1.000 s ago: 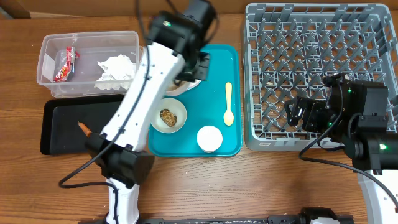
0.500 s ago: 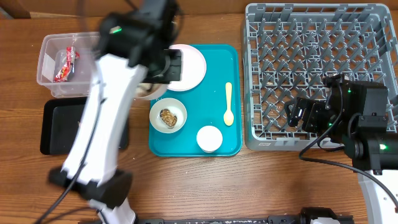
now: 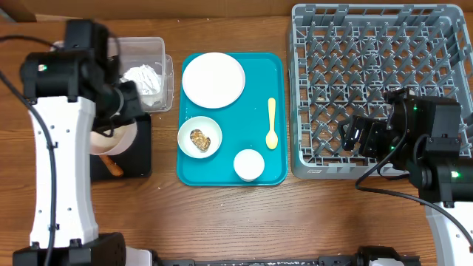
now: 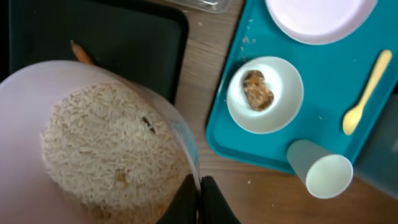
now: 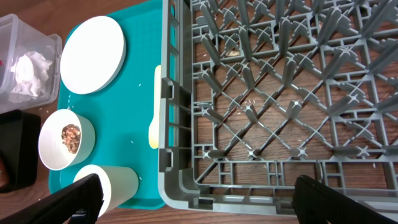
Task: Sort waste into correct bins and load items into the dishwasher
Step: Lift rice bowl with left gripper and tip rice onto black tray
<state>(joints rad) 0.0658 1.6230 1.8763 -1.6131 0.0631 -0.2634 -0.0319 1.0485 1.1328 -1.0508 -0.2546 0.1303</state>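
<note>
My left gripper (image 4: 199, 190) is shut on the rim of a pink bowl (image 4: 37, 93) full of loose white rice (image 4: 106, 143). It holds the bowl above the black tray (image 4: 130, 37), on which the orange carrot stick (image 4: 81, 53) lies. In the overhead view the bowl (image 3: 111, 139) is just below the clear tub (image 3: 155, 52) holding the napkin (image 3: 142, 77); the red wrapper is hidden by the arm. The white plate (image 3: 213, 79), the bowl with a brown lump (image 3: 199, 137), the cup (image 3: 248, 164) and the spoon (image 3: 271, 123) are on the teal tray. My right gripper (image 5: 199, 202) is open and empty over the front left part of the dish rack (image 5: 280, 93).
The teal tray (image 3: 251, 89) lies between the black tray (image 3: 139, 159) and the grey rack (image 3: 377, 89). A few rice grains are scattered on the teal tray and the wood. My left arm's white links cover the table's left side.
My left arm has swung left from the teal tray to over the black tray, carrying the rice bowl. The white plate is now uncovered. The right arm has not moved.
</note>
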